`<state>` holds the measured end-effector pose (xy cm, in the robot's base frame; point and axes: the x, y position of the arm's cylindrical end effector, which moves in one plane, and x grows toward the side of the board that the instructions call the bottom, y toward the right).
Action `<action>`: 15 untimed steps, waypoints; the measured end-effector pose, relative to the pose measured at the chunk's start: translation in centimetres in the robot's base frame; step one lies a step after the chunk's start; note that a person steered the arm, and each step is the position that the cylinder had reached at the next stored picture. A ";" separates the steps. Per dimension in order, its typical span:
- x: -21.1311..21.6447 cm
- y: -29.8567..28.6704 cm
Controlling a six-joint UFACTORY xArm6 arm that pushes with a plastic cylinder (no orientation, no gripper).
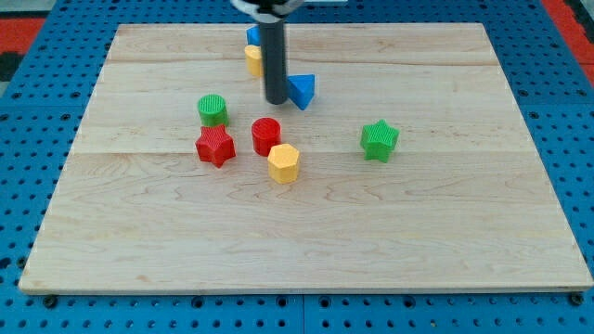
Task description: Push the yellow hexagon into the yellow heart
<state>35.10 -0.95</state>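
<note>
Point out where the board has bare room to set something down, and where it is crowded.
Bare wood: the whole strip below the yellow hexagon, the right side beyond the green star, and the left edge past the red star. Crowded: the middle cluster with the green cylinder and red cylinder, and around my tip, between the partly hidden yellow block and blue triangle.

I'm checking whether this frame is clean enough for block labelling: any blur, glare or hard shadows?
Camera view: lighting is even, shadows under blocks such as the yellow hexagon are faint, no glare on the wooden board. Blocks look sharp; the rod's top is cropped and slightly blurred, and the rod above my tip partly hides the yellow heart.
</note>
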 end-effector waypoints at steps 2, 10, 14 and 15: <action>0.0 8.0; 13.0 15.3; 13.5 -1.7; 10.2 -1.8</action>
<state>45.33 -2.72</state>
